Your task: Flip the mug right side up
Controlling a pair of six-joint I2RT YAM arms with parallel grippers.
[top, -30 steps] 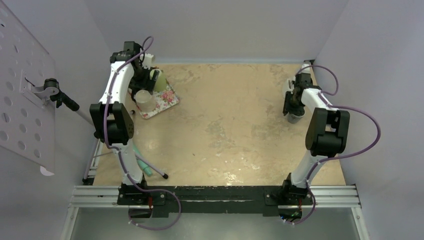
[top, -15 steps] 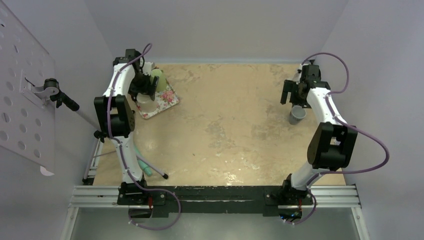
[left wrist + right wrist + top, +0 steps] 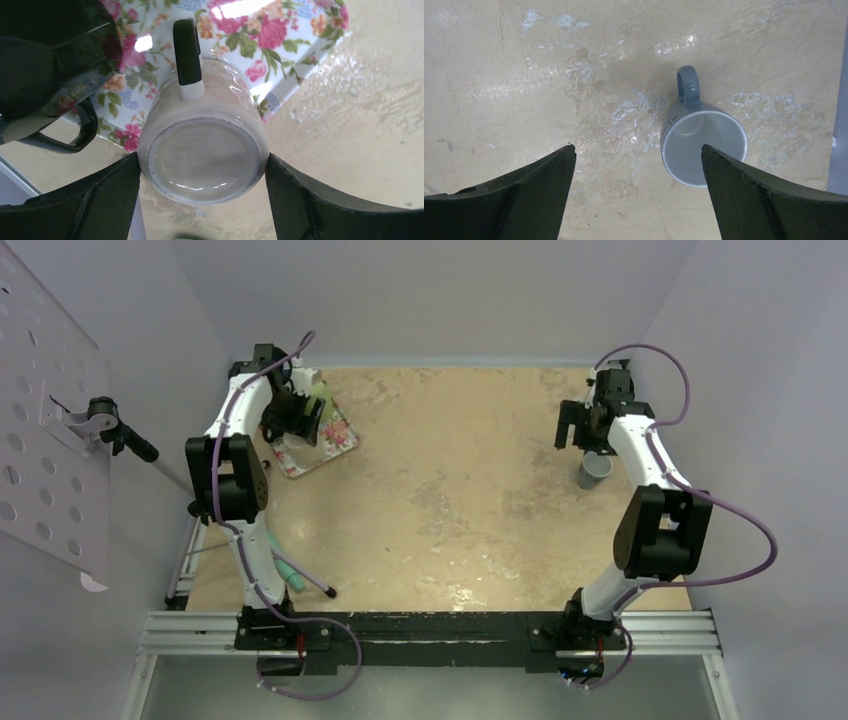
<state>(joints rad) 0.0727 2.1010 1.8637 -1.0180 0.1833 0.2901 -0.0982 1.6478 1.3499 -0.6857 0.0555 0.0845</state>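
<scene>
A white mug [image 3: 202, 150] with a black handle [image 3: 186, 52] stands upside down, base up, on the edge of a floral tray [image 3: 280, 30]. My left gripper [image 3: 202, 161] has one finger pressed against each side of it; from above the gripper [image 3: 295, 422] covers most of the mug [image 3: 289, 445]. A grey mug [image 3: 704, 147] stands upright on the table at the right, mouth up, handle pointing away. My right gripper [image 3: 638, 149] hangs open above the table just left of it, holding nothing. In the top view that gripper [image 3: 577, 427] overlaps the back edge of the grey mug [image 3: 595, 470].
On the tray [image 3: 338, 435] are also a dark glossy vessel with a handle [image 3: 55, 60] and a pale green object [image 3: 318, 395]. A pegboard [image 3: 45, 440] and a stand [image 3: 125, 435] line the left wall. A teal item [image 3: 292, 578] lies by the left arm's base.
My right gripper opened, let go of the grey mug and lifted back from it. My left gripper came down around the white mug and narrowed onto its sides.
</scene>
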